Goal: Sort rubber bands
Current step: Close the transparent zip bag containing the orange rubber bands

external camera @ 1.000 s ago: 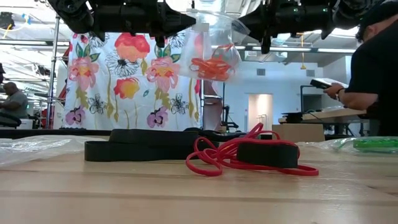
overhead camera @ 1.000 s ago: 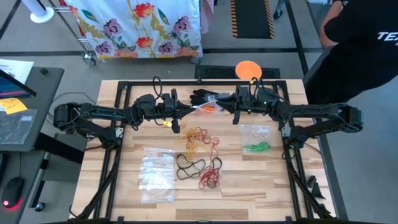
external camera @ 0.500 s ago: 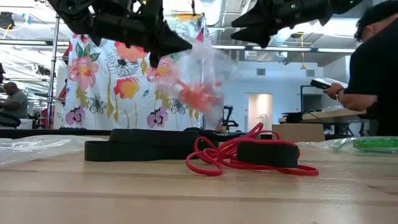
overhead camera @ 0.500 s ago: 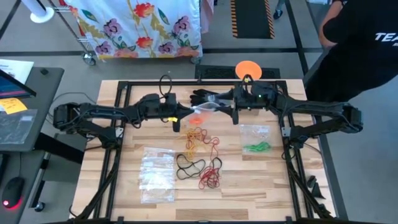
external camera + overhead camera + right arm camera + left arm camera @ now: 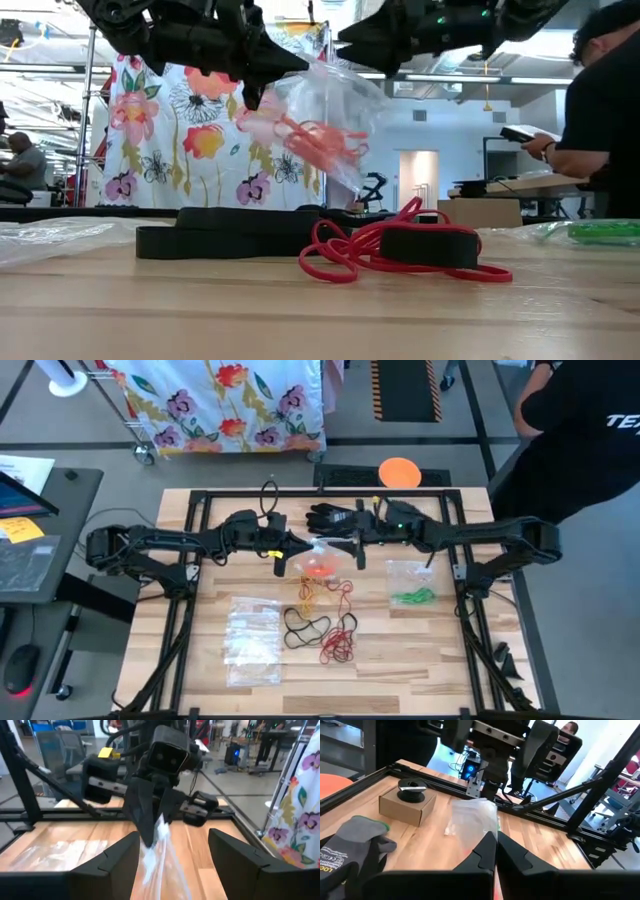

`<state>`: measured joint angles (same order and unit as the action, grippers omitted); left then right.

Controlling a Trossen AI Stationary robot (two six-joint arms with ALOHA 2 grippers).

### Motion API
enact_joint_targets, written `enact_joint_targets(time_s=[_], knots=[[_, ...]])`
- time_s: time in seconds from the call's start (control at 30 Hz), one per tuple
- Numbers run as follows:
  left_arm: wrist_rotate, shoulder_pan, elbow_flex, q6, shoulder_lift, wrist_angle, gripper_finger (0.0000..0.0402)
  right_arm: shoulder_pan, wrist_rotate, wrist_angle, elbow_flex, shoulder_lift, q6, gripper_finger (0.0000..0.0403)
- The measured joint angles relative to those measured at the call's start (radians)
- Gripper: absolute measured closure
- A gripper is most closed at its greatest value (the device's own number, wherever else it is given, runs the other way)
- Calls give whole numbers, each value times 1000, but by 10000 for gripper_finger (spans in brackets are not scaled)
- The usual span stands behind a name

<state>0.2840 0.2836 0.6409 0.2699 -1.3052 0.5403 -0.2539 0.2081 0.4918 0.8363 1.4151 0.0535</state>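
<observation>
Now the left gripper (image 5: 293, 546) is pinched shut on one edge of a clear bag (image 5: 325, 110), which hangs above the table (image 5: 200, 650) with orange rubber bands (image 5: 325, 145) bunched inside. The right gripper (image 5: 357, 547) stands just beside it with its fingers (image 5: 117, 860) half open and the plastic loose between them, so the bag dangles from a single pinch. That thin hold is the worry: I judge the plastic could slip or swing, spilling the orange bands onto the unsorted loops (image 5: 322, 610) below. Should the right gripper close on both walls of the bag, the mouth would stay sealed. A second bag holding green bands (image 5: 411, 596) lies nearby, and a black glove (image 5: 330, 515) sits behind.
</observation>
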Motion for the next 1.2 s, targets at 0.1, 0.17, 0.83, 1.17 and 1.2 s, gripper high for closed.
enact_joint_targets(time_s=[0.1, 0.17, 0.83, 1.17, 1.2], knots=[[0, -1, 0, 0, 0, 0, 401, 0, 0, 12, 32, 47, 0, 174], [0, -1, 0, 0, 0, -1, 401, 0, 0, 15, 56, 83, 0, 177], [-2, -1, 0, -39, 0, -5, 401, 19, 6, -3, 127, 177, -1, 255], [-63, -1, 0, -41, 0, -5, 401, 18, 6, 6, 126, 177, -1, 334], [-64, -1, 0, -41, 0, -4, 401, 18, 6, 6, 126, 177, -1, 339]])
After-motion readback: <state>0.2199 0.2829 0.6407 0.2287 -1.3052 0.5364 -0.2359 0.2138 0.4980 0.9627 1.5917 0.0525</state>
